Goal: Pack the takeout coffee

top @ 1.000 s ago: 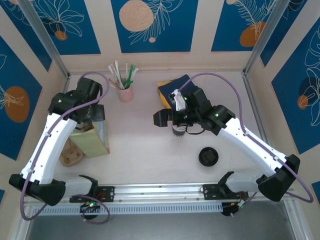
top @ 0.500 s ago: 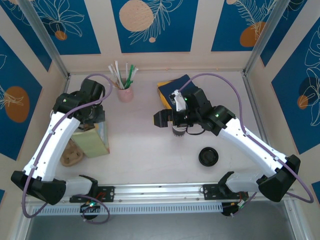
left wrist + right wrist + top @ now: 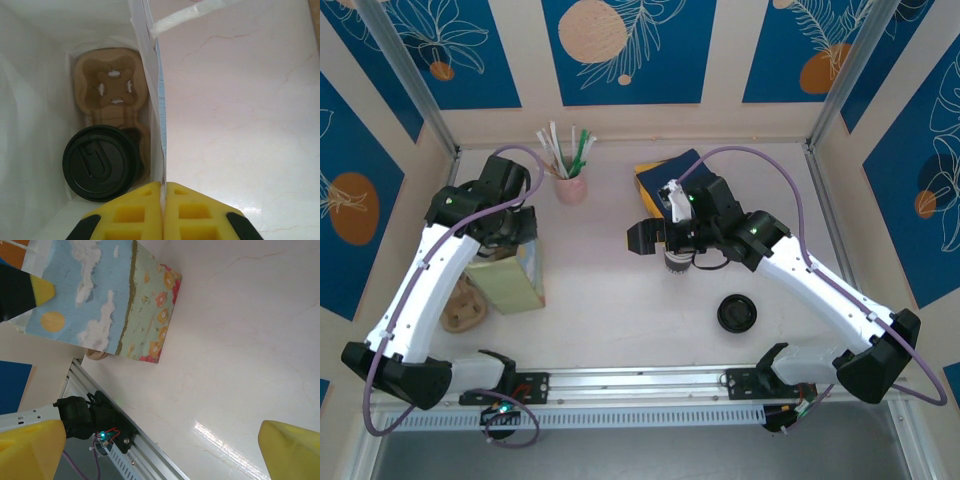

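Left gripper [image 3: 510, 236] clamped on the rim of the paper bag [image 3: 510, 278], takeout coffee [image 3: 100, 162] inside.

From above, the clamped rim is seen at the bag's top edge, while the right gripper [image 3: 660, 240] is held over the striped cup [image 3: 677, 262], with the loose lid [image 3: 737, 313] lying near on the table [image 3: 610, 300]. In the left wrist view, the yellow fingers [image 3: 135, 215] are pressed together on the thin paper wall, and the coffee is seated in the cardboard carrier [image 3: 112, 82] at the bag's bottom. In the right wrist view, the jaws are spread wide with nothing between them. Should the rim be pulled sideways, the paper could be torn or the bag tipped and the coffee toppled; the striped cup could be knocked over by a low right-arm move.
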